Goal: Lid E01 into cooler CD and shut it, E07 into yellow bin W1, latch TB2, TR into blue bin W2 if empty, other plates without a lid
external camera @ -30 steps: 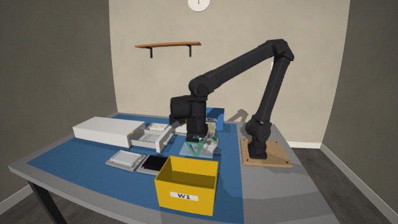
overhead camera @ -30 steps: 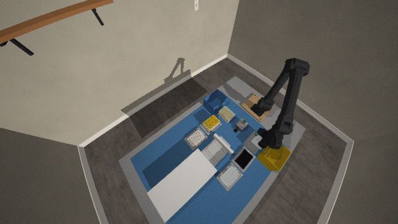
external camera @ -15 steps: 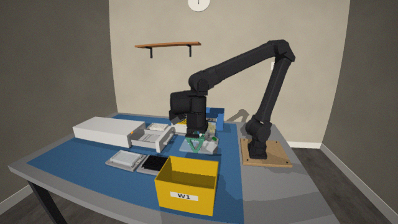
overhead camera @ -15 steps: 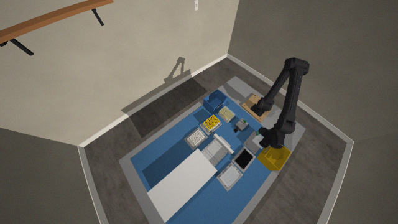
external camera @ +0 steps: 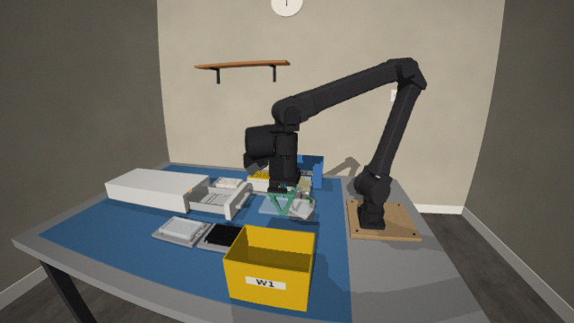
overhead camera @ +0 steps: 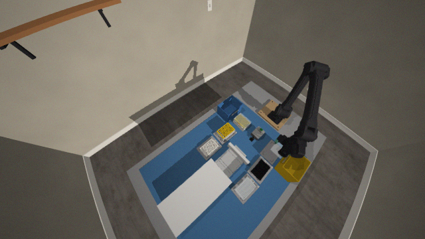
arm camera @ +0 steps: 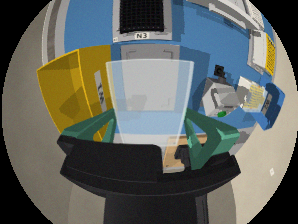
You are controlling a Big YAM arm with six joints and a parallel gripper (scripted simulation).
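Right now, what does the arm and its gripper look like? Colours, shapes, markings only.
The arm is matte black throughout: long rounded links with bulkier rounded joint housings, no visible cables or markings. It stands on a tan wooden base plate with dark corner screws. The gripper has a blocky black body and green fingers built as open triangular frames.

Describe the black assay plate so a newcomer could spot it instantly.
Start at the open yellow bin at the blue mat's edge. Right beside it two plates sit in grey nests; the black assay plate is the nearer one, dark-welled, unlike its white neighbour.
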